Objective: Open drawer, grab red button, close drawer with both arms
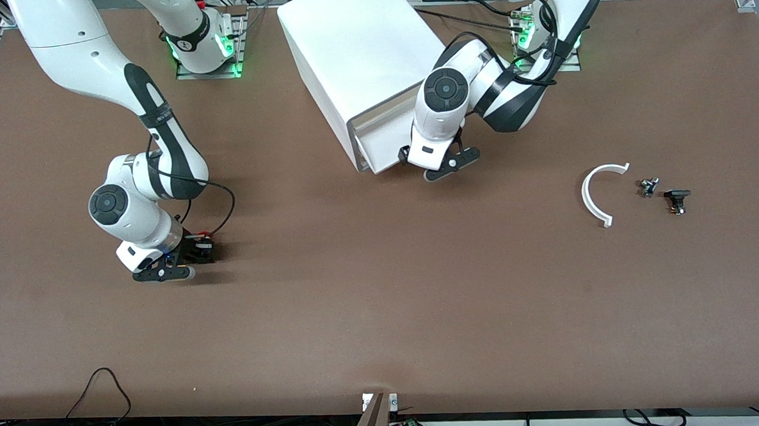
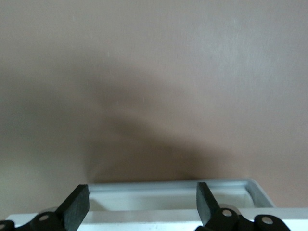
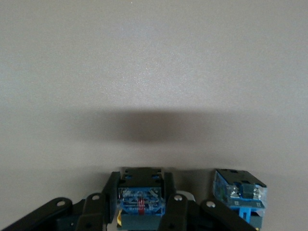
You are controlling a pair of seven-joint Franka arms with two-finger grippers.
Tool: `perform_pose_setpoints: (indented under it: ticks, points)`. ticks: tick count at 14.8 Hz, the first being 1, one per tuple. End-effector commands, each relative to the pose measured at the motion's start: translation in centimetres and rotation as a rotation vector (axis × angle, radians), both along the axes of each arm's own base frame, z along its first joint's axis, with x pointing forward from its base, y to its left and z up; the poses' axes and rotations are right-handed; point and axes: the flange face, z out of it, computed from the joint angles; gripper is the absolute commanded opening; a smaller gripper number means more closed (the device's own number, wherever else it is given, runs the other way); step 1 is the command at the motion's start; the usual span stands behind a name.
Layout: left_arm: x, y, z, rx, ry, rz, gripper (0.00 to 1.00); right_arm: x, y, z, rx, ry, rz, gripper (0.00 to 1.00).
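Drawer [image 1: 383,150] sits slightly pulled out of the white cabinet [image 1: 363,60], which lies toward the robots' end of the brown bench [image 1: 384,315]. Front view: left gripper [image 1: 445,166] is right at the drawer's front edge; the fingers are visible, spread open. Right gripper [image 1: 192,250] is low over the bench toward the right arm's end, well apart from the cabinet. A small dark object with a spot of red is between its fingers; this is the button [image 1: 202,241]. Toward the left arm's end lie a white curved piece [image 1: 593,197], a small grey part [image 1: 649,186] just beside it, and a small black part [image 1: 677,200] near that.

Left wrist view: left gripper [image 2: 143,202] is spread wide, two black fingers [image 2: 77,204] apart with nothing between them. Directly under them is the white drawer [image 2: 168,192], its rim and shallow inside visible. Brown bench [image 2: 154,72] fills the remainder, with a dark shadow.

Right wrist view: right gripper [image 3: 139,204] is clamped on the button [image 3: 140,199], whose black and blue body is squeezed between the fingers [image 3: 98,209]. Cap is hidden from this angle. A second blue and black body [image 3: 239,192] is just beside it, outside the fingers; cannot tell whether it touches the gripper. Bench [image 3: 154,62] below carries a soft shadow.
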Motion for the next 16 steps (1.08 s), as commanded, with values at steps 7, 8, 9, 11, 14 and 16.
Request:
perform_pose_setpoints:
  ticks: [7, 8, 9, 11, 14, 16]
  points:
    - [-3.9, -1.4, 0.2, -0.036, 0.094, 0.009, 0.99, 1.0, 0.0, 5.1, 0.01, -0.034, 0.009, 1.0]
    - [-4.3, -1.7, 0.3, -0.041, 0.098, 0.004, 0.99, 1.3, 0.1, 7.2, 0.01, -0.046, 0.015, 1.0]
    - [-4.6, -2.0, 0.4, -0.05, 0.11, 0.007, 0.99, 1.6, 0.2, 9.4, 0.015, -0.067, 0.009, 1.0]
    - [-4.9, -2.2, 0.4, -0.054, 0.126, 0.011, 0.99, 1.3, 0.9, 13.3, 0.022, -0.093, 0.014, 1.0]
    - [-5.4, -2.4, 0.5, -0.044, 0.14, 0.0, 0.99, 0.2, 1.2, 19.4, 0.021, -0.077, 0.007, 1.0]
    - [-5.0, -2.4, 1.3, -0.05, 0.127, -0.004, 0.99, -0.7, 1.0, 23.3, 0.031, -0.098, -0.043, 1.0]
